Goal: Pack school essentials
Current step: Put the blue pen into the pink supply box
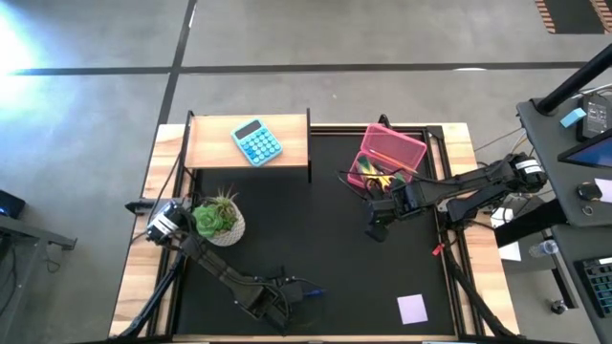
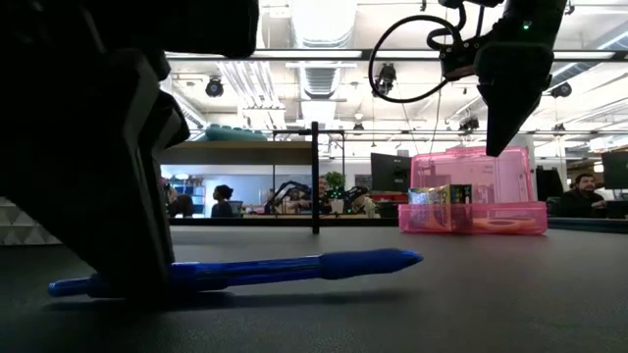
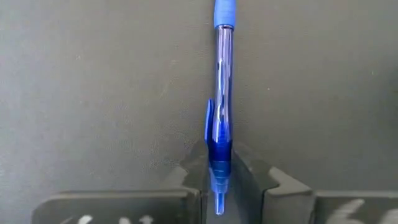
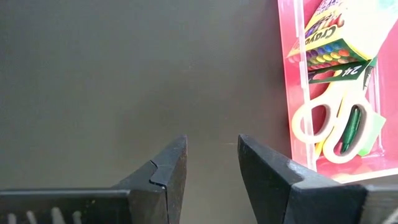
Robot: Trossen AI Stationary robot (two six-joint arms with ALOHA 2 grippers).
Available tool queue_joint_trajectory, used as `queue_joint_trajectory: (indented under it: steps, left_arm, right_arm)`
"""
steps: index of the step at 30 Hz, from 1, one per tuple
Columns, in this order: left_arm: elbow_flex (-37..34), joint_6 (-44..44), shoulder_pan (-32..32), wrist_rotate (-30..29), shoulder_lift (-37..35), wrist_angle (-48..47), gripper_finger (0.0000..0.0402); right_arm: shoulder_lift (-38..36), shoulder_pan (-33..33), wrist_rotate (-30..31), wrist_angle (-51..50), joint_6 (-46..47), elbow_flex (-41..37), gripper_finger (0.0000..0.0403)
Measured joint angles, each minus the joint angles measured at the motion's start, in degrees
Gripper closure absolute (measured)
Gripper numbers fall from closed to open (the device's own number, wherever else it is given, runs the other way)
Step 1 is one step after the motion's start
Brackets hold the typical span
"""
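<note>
Fingers of the left gripper [image 3: 219, 186] are clamped on the clip end of the blue pen [image 3: 222, 106]. This gripper sits at the near edge of the black mat [image 1: 316, 239], left of centre. The pen is held just off the mat, with its long axis running straight out from the fingers toward the grip end.

The lilac note pad [image 1: 412, 308] lies flat near the near right corner, well apart from both grippers.

The right gripper [image 4: 211, 165] hangs above the mat just beside the pink pencil case [image 1: 392, 158], its fingers parted and empty. The case stands open at the far right and holds a crayon box [image 4: 329, 53] and the scissors [image 4: 333, 127].

The case lies far and right of the pen, so the left arm likely makes a diagonal carry; the right arm is nearer the case.

A teal calculator [image 1: 256, 142] rests on the wooden shelf [image 1: 210, 143], and a potted plant [image 1: 220, 218] stands at the left.
</note>
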Motion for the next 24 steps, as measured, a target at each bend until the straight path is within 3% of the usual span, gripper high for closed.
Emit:
queue_joint_trajectory:
  steps: [4, 12, 24]
  left_arm:
    - [-0.2, -1.2, 1.3, 0.2, -2.0, 0.0, 0.0373]
    - [-0.2, 1.3, 6.1, -5.9, -11.3, 0.3, 0.0373]
    - [-0.3, 12.7, 14.7, -21.6, -28.1, 4.7, 0.0371]
  right_arm:
    - [-0.1, 0.0, -0.2, 0.0, -0.2, 0.0, 0.0271]
    - [-3.8, 0.0, -0.5, 2.4, -3.9, 0.0, 0.0271]
    - [-15.9, 0.0, -7.6, 28.1, -19.1, 0.0, 0.0271]
